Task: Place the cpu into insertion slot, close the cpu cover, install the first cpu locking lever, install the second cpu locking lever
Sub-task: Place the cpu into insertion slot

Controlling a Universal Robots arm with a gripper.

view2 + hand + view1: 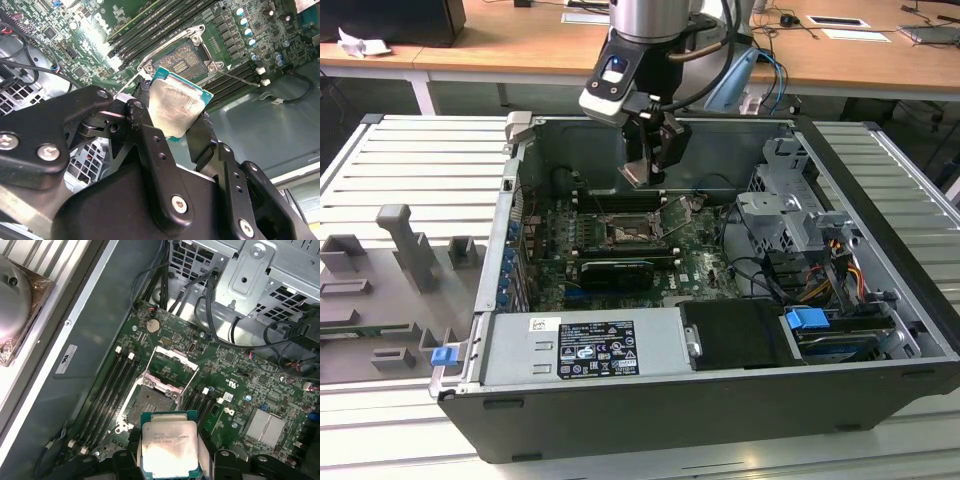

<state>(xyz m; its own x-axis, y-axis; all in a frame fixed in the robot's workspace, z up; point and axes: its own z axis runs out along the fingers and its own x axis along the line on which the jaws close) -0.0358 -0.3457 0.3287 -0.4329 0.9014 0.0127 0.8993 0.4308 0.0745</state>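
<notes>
Power supply [585,345] nearest, along the near wall of the case [720,415]. Farther in, the gripper [646,168] hangs above the insertion slot [625,233], clear of the board.

Second wrist view: fingers [200,137] clamp the cpu [176,102] by opposite edges, likely to leave its underside free for seating.

First wrist view: cpu cover [172,366] stands swung open, insertion slot bare, cpu not yet in.

The arm [655,18] reaches down from above, wrist nearly vertical. Its black claw [642,172] points downward, both fingers [149,132] clamped on opposite edges of the cpu [169,446].
</notes>
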